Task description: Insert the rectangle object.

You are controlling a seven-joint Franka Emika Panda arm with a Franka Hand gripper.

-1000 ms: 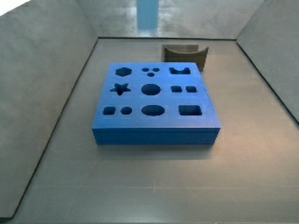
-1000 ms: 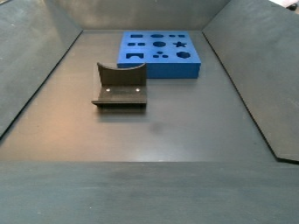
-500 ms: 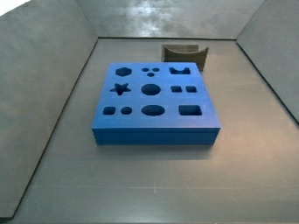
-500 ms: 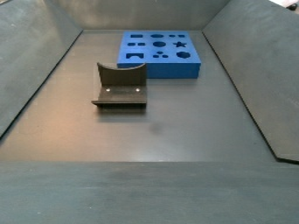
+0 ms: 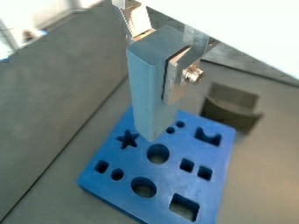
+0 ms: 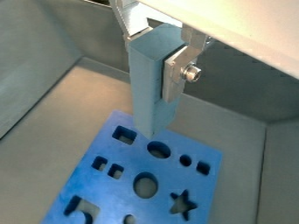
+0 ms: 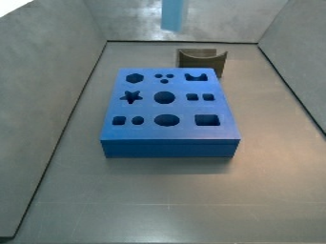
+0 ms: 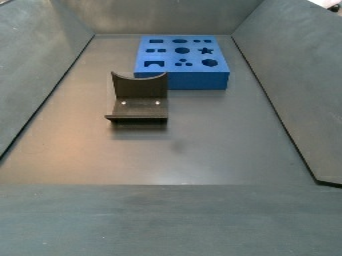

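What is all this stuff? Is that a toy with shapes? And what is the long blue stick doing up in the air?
It is a bit like a shape-sorter toy. A robot arm is playing it. The arm ends in a gripper with two flat silver fingers, and they are pinching the long pale blue bar. That is your stick. It hangs upright, high above the dark blue board.

Two pictures come from cameras riding on the robot's wrist, so they look down along the bar. The other two come from cameras standing beside the table. In a side view only the bar's lower end peeks in at the top.

The board lies flat on the grey floor and has holes shaped like a star, circles, squares and more. Near it sits a dark grey curved block. The bar is not in any hole yet.
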